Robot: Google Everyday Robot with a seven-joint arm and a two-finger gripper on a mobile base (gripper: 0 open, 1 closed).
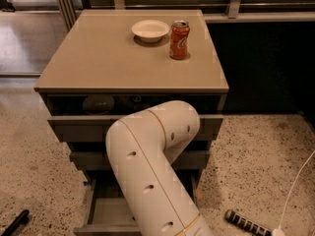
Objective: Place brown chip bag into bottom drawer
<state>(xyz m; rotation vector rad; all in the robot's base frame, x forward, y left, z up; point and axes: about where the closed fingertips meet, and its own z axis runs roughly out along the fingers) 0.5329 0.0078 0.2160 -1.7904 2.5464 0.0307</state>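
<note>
Gripper sits out of sight behind the robot's thick white jointed arm (147, 171), which bends in toward the cabinet front, so its state cannot be told. The brown chip bag is hidden as well. The grey-brown bottom drawer (108, 213) stands pulled open. An orange-red soda can (179, 40) and a shallow white bowl (150, 30) stand near each other on the tan cabinet top (98, 58).

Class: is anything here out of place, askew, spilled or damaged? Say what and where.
Nothing spilled or damaged: soda can and bowl stand upright on the cabinet. A ribbed black object lies loose on the floor, right of the open bottom drawer, and another black object to the drawer's left. The gripper is hidden behind the arm.
</note>
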